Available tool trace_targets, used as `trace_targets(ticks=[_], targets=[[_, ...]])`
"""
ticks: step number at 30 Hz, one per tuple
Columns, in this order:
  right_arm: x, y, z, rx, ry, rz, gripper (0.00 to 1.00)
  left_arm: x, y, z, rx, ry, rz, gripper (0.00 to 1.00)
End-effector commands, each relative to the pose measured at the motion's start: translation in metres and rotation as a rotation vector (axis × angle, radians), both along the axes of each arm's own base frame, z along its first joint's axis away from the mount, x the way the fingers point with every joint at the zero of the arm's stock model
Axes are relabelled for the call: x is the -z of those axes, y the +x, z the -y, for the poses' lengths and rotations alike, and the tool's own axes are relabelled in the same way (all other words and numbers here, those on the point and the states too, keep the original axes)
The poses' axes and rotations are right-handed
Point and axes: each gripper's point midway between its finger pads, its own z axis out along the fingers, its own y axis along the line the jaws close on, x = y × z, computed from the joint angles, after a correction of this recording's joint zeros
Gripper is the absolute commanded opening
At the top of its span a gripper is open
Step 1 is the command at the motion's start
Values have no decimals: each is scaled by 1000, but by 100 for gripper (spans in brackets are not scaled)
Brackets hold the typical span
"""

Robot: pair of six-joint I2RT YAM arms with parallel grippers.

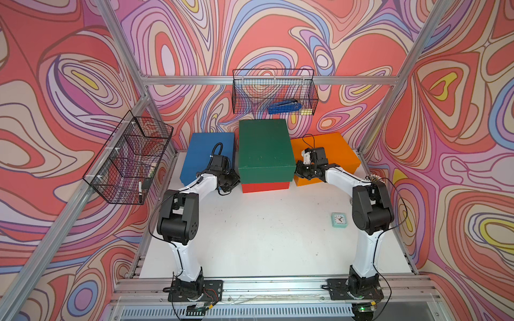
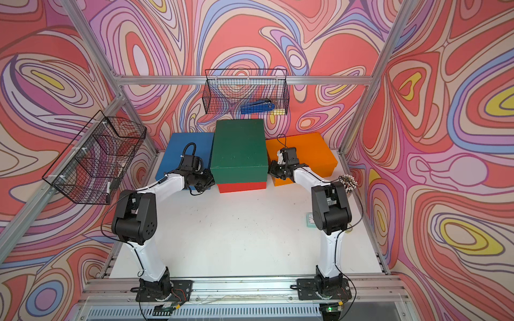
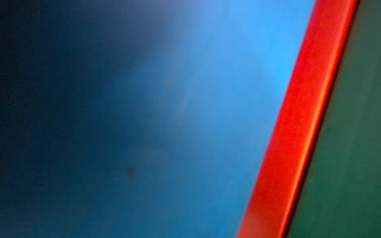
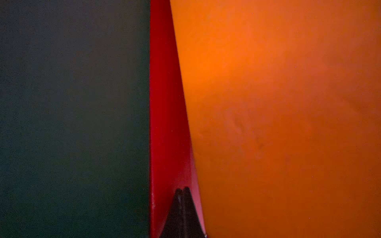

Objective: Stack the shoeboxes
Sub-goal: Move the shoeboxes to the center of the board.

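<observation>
In both top views the dark green shoebox [image 1: 265, 144] [image 2: 239, 147] lies on the red shoebox [image 1: 265, 186] [image 2: 241, 186] at the back middle. The blue shoebox [image 1: 203, 150] stands to their left, the orange shoebox [image 1: 339, 150] to their right. My left gripper [image 1: 231, 182] sits low between the blue box and the stack's front left corner; its fingers are hidden. My right gripper [image 4: 182, 188] is shut and empty, its tips over the red strip [image 4: 165, 123] between green [image 4: 72, 123] and orange [image 4: 288, 103]. The left wrist view shows only blue [image 3: 185, 123], red [image 3: 299, 123] and green [image 3: 354, 144].
A black wire basket [image 1: 274, 91] holding a blue tool [image 1: 283, 107] hangs on the back wall above the stack. Another wire basket [image 1: 128, 158] hangs on the left frame. A small teal clock [image 1: 339, 220] lies on the white table [image 1: 264, 244] by the right arm.
</observation>
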Motion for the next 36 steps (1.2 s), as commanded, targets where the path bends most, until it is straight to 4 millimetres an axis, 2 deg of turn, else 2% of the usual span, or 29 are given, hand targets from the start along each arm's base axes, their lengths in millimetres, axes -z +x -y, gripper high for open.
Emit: trace_targets(ticks=[1, 7, 23, 25, 27, 31, 34, 36], targets=[[2, -23, -47, -141, 111, -14, 0, 23, -2, 15, 16, -6, -21, 16], [9, -49, -65, -175, 136, -41, 0, 22, -15, 13, 12, -12, -17, 16], [-1, -106, -61, -171, 149, -54, 0, 18, -67, 3, 2, -6, -10, 16], [3, -114, -59, -164, 139, -64, 0, 17, -75, 2, 5, -4, -12, 16], [-6, -120, -58, -161, 144, -46, 0, 16, -84, 0, 5, -1, -14, 16], [-4, -129, -49, -129, 118, -61, 0, 13, -102, -9, -1, 29, -17, 16], [0, -129, -39, -103, 43, -80, 0, 11, -110, -18, -9, 80, -18, 16], [1, -123, -30, -80, -20, -80, 0, 6, -107, -24, -14, 116, -7, 16]])
